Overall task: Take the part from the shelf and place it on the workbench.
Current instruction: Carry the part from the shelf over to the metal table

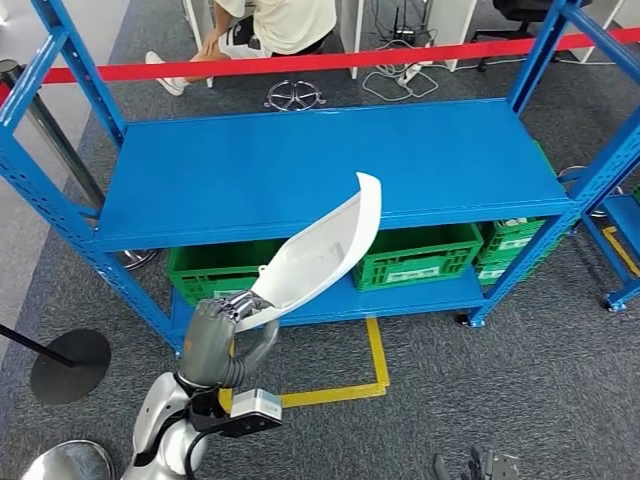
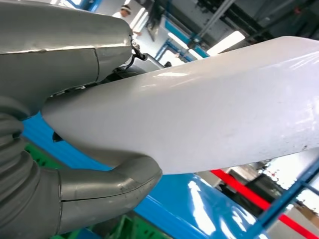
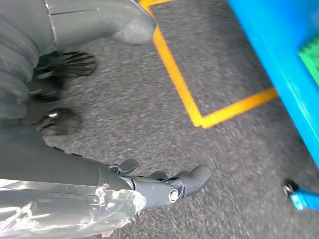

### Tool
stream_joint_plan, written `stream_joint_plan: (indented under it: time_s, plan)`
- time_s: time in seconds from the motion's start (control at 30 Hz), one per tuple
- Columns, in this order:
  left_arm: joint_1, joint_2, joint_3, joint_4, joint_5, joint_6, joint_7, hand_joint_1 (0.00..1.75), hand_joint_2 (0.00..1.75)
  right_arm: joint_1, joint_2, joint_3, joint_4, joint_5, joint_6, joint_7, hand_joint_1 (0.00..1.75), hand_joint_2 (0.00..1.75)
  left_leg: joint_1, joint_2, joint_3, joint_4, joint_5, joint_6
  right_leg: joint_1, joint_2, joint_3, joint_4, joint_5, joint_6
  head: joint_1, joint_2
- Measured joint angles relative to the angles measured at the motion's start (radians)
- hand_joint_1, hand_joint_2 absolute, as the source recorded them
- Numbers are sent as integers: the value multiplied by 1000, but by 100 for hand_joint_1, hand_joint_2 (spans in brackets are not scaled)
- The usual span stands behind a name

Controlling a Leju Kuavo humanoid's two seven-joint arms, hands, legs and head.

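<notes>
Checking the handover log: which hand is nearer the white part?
Left. The left hand grips the white part at its lower end, in front of the blue shelf. The right hand hangs empty over the floor.

part point(image 1: 324, 250): white, smooth, glossy, plastic-looking shell; highlights run along it in the left wrist view
left hand point(image 1: 215, 335): matt grey covers, ribbed at the wrist, metal-coloured fingers
right hand point(image 3: 112, 191): matt dark grey, with a scuffed, shiny film on one cover
left arm point(image 1: 162, 435): smooth white shell, black joints
shelf point(image 1: 317, 165): blue painted metal, smooth with a slight sheen; uprights perforated
crates point(image 1: 423, 255): green plastic, ribbed sides
floor point(image 1: 543, 390): grey carpet, rough, matt
floor tape point(image 1: 377, 355): yellow, flat
barrier band point(image 1: 302, 63): red, matt
</notes>
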Motion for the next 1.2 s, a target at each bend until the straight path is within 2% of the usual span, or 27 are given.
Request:
stream_joint_plan:
  time_s: [0.03,0.1,0.13,0.2,0.27,0.3,0.33,0.37,0.4,0.43,0.5,0.53,0.6,0.63,0.67,0.73,0.77,0.8,0.83,0.87,0.9,0.97,1.0,1.03,1.1,1.13,1.2]
  plan:
    - [-1,-1,2,1,2,0,-3,175,175,-2,0,4,-2,-4,-1,0,0,175,-1,11,-2,3,6,-5,4,-5,26,-45,-22,-7,0,0]
    - [-2,-1,7,3,6,0,-9,175,175,3,-1,9,-5,-15,-4,-1,0,175,3,22,-3,6,14,-17,6,11,13,-57,-22,-28,-2,0]
    - [-2,-1,8,5,8,0,-12,175,175,7,-1,10,-5,-22,-6,0,0,175,5,7,-8,14,-2,-24,5,20,6,-55,-13,-37,-2,0]
    - [-2,-1,14,7,14,0,-19,175,175,11,0,13,-6,-37,-17,0,0,175,8,-47,-31,81,-83,-36,2,39,-16,-55,13,-54,-5,0]
    - [-2,-1,18,8,21,-2,-25,175,175,8,1,18,-7,-46,-30,0,0,175,7,-82,-63,209,-178,-37,2,63,-47,-54,40,-62,-9,0]
    - [-2,-1,21,9,23,-4,-28,175,175,7,2,20,-7,-49,-35,0,0,175,6,-88,-70,262,-198,-34,3,76,-63,-53,52,-63,-10,0]
    - [-2,-1,23,10,25,-7,-30,175,175,8,2,21,-7,-52,-39,0,0,175,4,-90,-64,285,-194,-30,4,88,-78,-53,63,-62,-10,0]
    - [-2,-1,25,11,25,-9,-31,175,175,9,2,22,-7,-56,-42,0,0,175,3,-93,-41,273,-173,-25,5,101,-93,-52,75,-60,-10,0]
    - [-3,-2,27,12,25,-12,-32,175,175,9,2,23,-7,-59,-43,0,0,175,3,-99,-2,227,-145,-20,5,113,-106,-52,86,-58,-10,0]
    - [-3,-2,29,12,26,-14,-32,175,175,9,3,24,-7,-61,-43,0,0,175,3,-119,49,160,-125,-13,4,125,-118,-52,97,-55,-10,0]
    - [-5,-3,31,12,26,-16,-33,175,175,7,5,26,-8,-63,-43,0,0,175,5,-162,137,27,-120,-6,6,148,-136,-50,119,-48,-10,0]
    - [-5,-4,33,13,26,-16,-34,175,175,7,6,26,-8,-63,-43,0,0,175,5,-176,159,-10,-127,-5,5,157,-142,-52,130,-42,-9,0]
    - [-6,-5,37,14,26,-17,-35,175,175,10,6,26,-8,-64,-43,0,0,175,5,-162,155,-25,-122,-1,3,174,-153,-59,152,-29,-9,0]
    - [-7,-6,39,15,27,-17,-36,175,175,13,6,26,-8,-65,-45,0,0,175,6,-149,146,-25,-113,4,3,167,-162,-57,146,-23,-9,0]
    - [-8,-7,41,16,27,-18,-38,175,175,15,6,26,-8,-66,-47,0,0,175,7,-136,136,-26,-102,11,4,149,-175,-37,121,-18,-4,0]
    - [-8,-8,44,18,27,-19,-44,175,175,15,6,26,-8,-68,-54,0,0,175,6,-108,112,-26,-81,20,6,93,-209,65,22,-10,4,0]
    - [-8,-8,46,19,27,-20,-46,175,175,13,7,26,-8,-70,-57,1,0,175,5,-94,100,-25,-71,22,5,76,-226,137,-24,-6,7,0]
    - [-8,-8,47,22,26,-23,-48,175,175,12,7,26,-8,-72,-59,1,0,175,4,-79,88,-24,-62,22,3,69,-234,200,-48,-2,7,0]
    - [-9,-8,49,25,27,-28,-49,175,175,12,7,26,-8,-74,-61,1,0,175,3,-65,76,-22,-54,21,1,66,-230,239,-50,1,7,0]
    - [-9,-8,50,28,29,-36,-49,175,175,13,7,26,-8,-77,-62,1,0,175,3,-51,64,-21,-46,20,0,63,-208,241,-31,3,7,0]
    - [-10,-8,51,32,33,-45,-50,175,175,14,7,26,-8,-79,-64,1,0,175,3,-40,53,-20,-38,17,-1,57,-169,206,-4,5,7,0]
    - [-11,-9,52,39,45,-64,-51,175,175,13,7,26,-9,-84,-68,0,0,175,2,-21,36,-17,-23,8,1,23,-53,59,18,7,8,0]
    - [-13,-9,54,42,51,-71,-54,175,175,11,7,26,-10,-87,-70,0,0,175,0,-11,31,-16,-15,3,4,6,-5,-11,12,3,8,0]
    - [-14,-9,55,46,55,-77,-56,175,175,9,6,26,-11,-89,-72,0,0,175,-1,-1,28,-16,-7,-2,8,-4,23,-58,3,-2,8,0]
    - [-17,-9,56,52,61,-85,-62,175,175,12,6,26,-13,-94,-74,0,0,175,0,19,22,-17,6,-13,14,8,21,-84,2,-20,7,0]
    - [-19,-9,57,55,63,-88,-65,175,175,15,6,26,-14,-95,-75,0,0,175,2,13,18,-15,2,-19,13,18,12,-85,9,-30,7,0]
    - [-20,-8,57,62,70,-96,-70,175,175,20,6,25,-15,-101,-76,0,0,175,6,-30,-3,36,-50,-30,10,38,-2,-88,26,-53,6,0]
